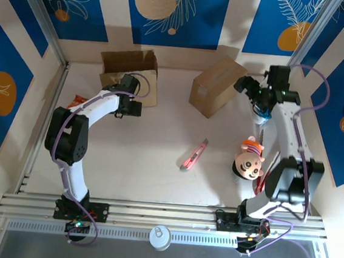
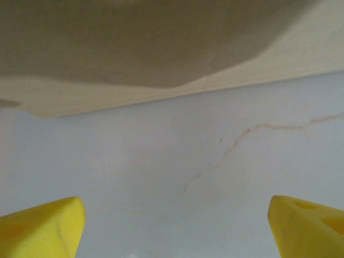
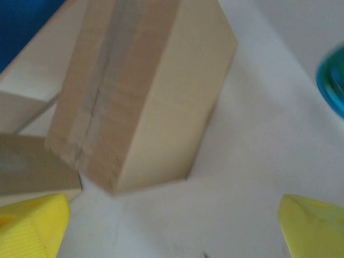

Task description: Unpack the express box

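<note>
Two cardboard express boxes stand at the back of the table. One is open-topped; the other is shut, with a tape seam. My left gripper is low in front of the open box's wall, open, with bare table between its yellow fingertips. Just right of the shut box is my right gripper, open and empty, its yellow fingertips apart from the box.
A red box cutter lies mid-table. A pig-faced toy lies beside the right arm. A small orange item is near the left wall. A round can sits on the front rail. Walls close in the back and sides.
</note>
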`<state>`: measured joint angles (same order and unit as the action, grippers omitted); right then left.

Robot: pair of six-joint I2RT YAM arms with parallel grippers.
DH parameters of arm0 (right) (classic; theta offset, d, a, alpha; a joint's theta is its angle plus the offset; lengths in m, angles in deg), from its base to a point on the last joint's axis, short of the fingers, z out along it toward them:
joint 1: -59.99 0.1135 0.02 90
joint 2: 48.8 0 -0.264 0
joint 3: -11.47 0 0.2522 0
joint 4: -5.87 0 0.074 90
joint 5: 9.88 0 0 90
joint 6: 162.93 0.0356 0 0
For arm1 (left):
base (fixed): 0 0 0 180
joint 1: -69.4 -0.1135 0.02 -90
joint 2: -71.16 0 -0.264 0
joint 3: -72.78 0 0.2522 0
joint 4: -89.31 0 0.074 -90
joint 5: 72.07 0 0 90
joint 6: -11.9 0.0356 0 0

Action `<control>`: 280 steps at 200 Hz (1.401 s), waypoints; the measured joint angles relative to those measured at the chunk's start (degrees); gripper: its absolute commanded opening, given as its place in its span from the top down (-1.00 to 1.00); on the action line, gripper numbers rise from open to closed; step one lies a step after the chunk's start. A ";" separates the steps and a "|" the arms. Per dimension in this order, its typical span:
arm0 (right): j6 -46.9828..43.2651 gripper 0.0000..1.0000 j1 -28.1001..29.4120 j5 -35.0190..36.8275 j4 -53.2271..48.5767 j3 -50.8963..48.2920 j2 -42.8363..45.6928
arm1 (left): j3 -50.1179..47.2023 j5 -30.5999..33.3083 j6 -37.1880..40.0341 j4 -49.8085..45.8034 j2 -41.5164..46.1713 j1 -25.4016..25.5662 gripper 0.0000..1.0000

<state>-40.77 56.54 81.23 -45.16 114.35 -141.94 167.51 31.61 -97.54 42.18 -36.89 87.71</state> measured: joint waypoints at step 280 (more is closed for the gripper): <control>-20.57 -0.57 9.07 -17.05 -2.64 27.76 -33.31 | -7.87 -8.28 1.97 -6.36 27.39 1.66 -0.99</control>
<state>-61.34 65.61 64.18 -47.81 142.11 -175.25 159.64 23.32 -95.57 35.82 -9.51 89.37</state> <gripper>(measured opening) 0.793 0.997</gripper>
